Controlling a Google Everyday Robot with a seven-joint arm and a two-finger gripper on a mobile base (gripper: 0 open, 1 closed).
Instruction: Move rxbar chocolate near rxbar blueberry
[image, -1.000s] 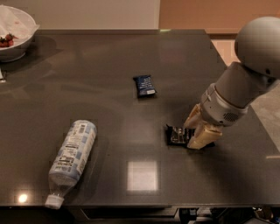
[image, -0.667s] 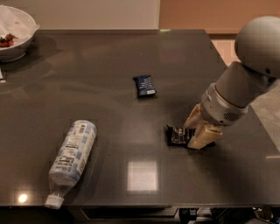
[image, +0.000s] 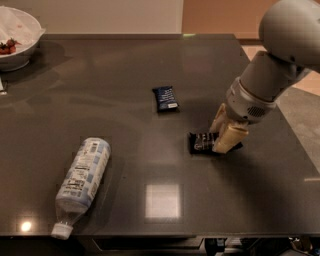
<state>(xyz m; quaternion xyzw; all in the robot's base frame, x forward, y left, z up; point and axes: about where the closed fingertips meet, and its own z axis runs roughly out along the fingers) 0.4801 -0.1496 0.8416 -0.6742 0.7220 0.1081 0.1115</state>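
Note:
The rxbar chocolate (image: 201, 142), a black wrapper with pale lettering, is held just above the dark table (image: 150, 90), right of centre. My gripper (image: 220, 140) comes down from the right and its two tan fingers (image: 229, 138) stand on either side of the bar's right half, closed against it. The bar is slightly off the table. The rxbar blueberry (image: 165, 98), a dark navy wrapper with a white patch at its near end, lies up and to the left of the black bar, with a gap between them.
A clear plastic water bottle (image: 81, 183) lies on its side at the front left. A white bowl (image: 15, 37) with red food stands at the back left corner. The table's right edge (image: 292, 145) runs close behind my arm.

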